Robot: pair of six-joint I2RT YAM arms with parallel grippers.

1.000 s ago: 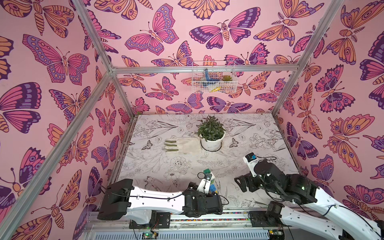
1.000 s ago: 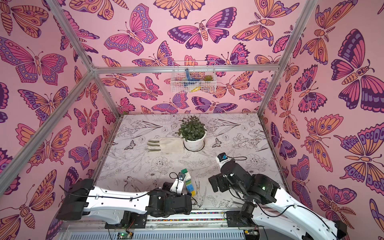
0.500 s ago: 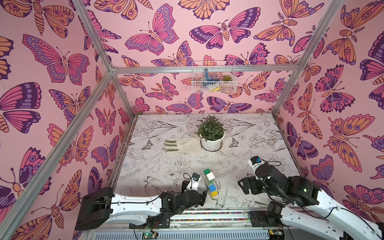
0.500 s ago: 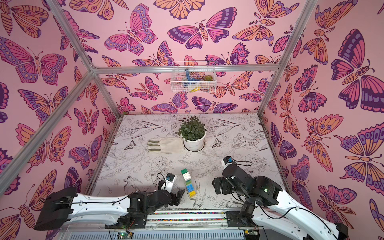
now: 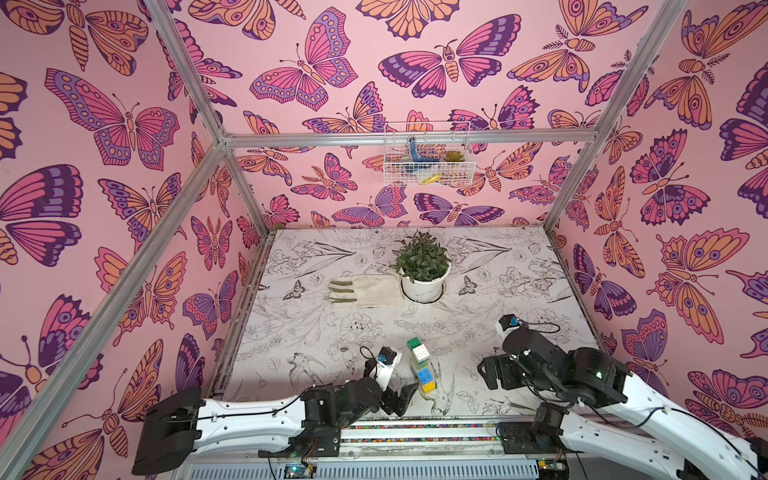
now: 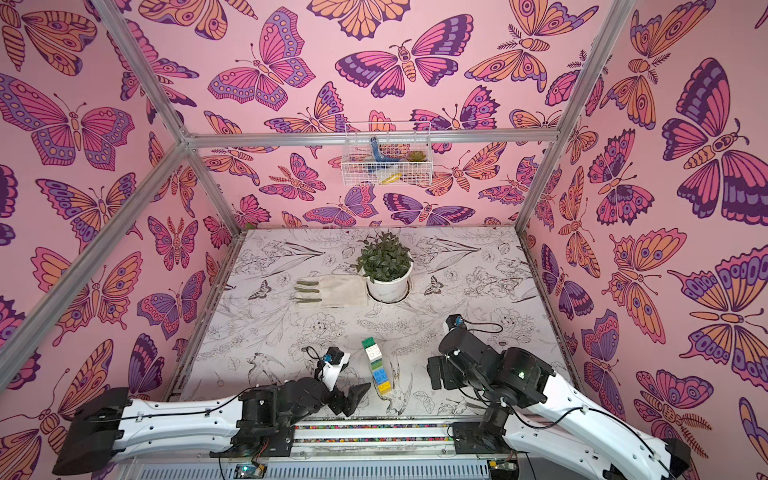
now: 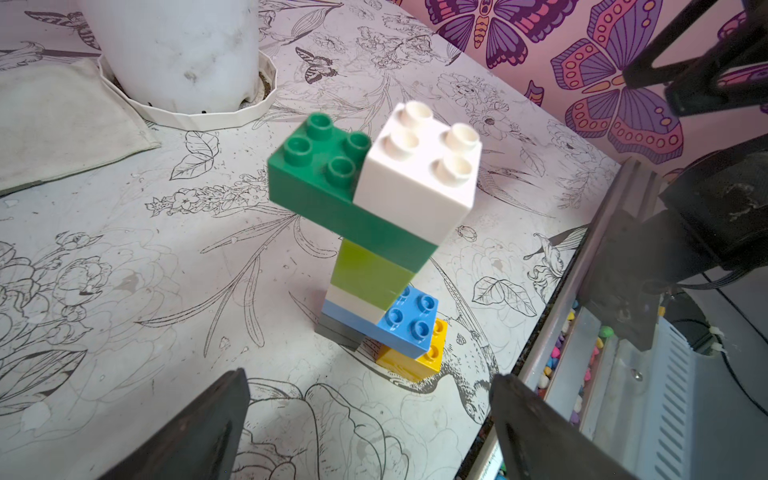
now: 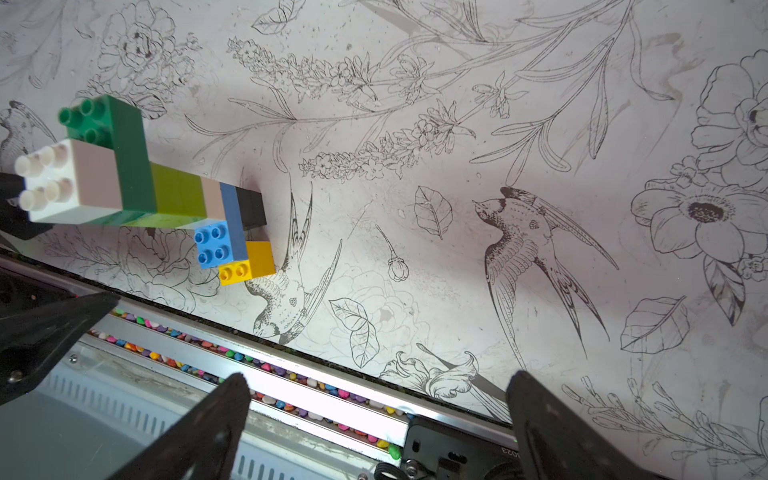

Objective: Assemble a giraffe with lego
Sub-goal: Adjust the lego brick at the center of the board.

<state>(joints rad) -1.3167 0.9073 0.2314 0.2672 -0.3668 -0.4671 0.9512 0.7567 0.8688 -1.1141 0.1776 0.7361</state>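
Near the front edge of the counter [image 5: 498, 266], between the two arms, the giraffe [image 5: 424, 365] stands upright on its own, touched by nothing. Read from the base in the wrist views, it has a yellow brick [image 7: 415, 361] and a black brick [image 8: 251, 208] as legs, a long blue brick [image 7: 407, 320] as the body and a white-and-lime neck [image 7: 370, 274]. A long dark green brick [image 7: 316, 174] forms the head, which juts out to one side, and a white brick [image 7: 415, 178] caps it. The left gripper [image 7: 370, 378] sits low, just beside the figure's base, with its jaws spread wide and nothing between them. The right gripper [image 8: 376, 378] hangs well apart on the other side, equally wide and equally empty. No loose bricks show anywhere on the counter in either top view. Only a potted plant [image 5: 424, 286] and a pale cloth [image 5: 370, 291] lie farther back. Every expected part appears stacked, so the build is judged complete. The blue brick sits offset on the yellow one, leaving two yellow studs bare. What remains seems to be to move the left gripper in and close it without knocking the tall, narrow figure.
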